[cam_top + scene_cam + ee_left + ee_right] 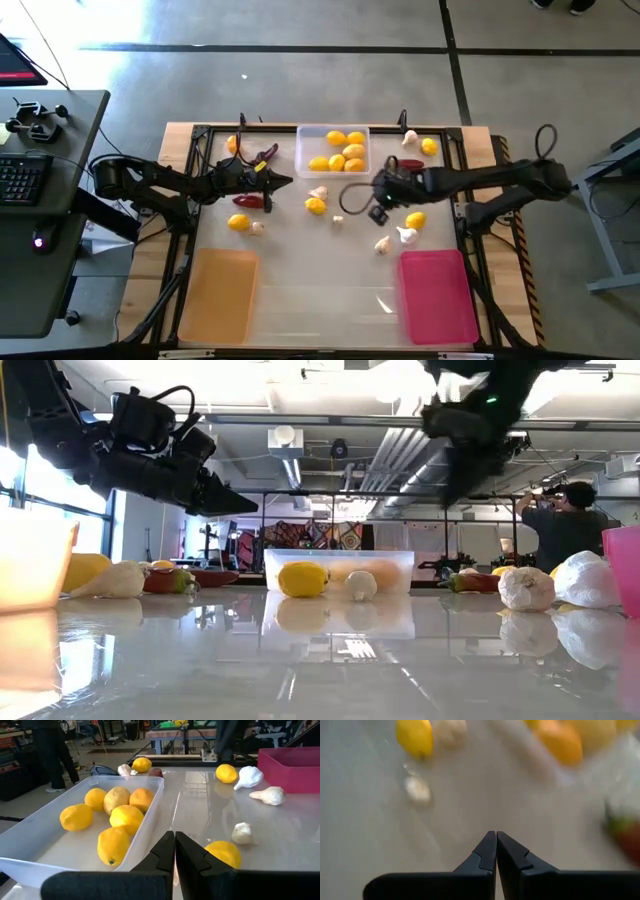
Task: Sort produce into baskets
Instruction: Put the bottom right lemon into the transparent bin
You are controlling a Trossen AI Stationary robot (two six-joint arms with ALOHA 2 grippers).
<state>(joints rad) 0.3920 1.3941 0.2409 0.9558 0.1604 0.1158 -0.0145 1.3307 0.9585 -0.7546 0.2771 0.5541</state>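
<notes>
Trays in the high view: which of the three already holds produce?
The clear tray at the table's far edge, holding several lemons. The orange tray and the pink tray at the near edge hold nothing.

You see yellow lemons (pixel 343 151) in the clear tray (pixel 303 150). Beside you lie an orange tray (pixel 215 295), a pink tray (pixel 437 295) and whitish garlic (pixel 406 235).

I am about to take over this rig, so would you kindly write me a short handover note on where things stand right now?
Left gripper: shut, empty, raised near the clear tray.
Right gripper: shut, empty, above mid-table.
Done: six lemons in the clear tray.
Left: orange tray and pink tray empty; loose lemons, garlic bulbs and chili peppers on the table.
</notes>
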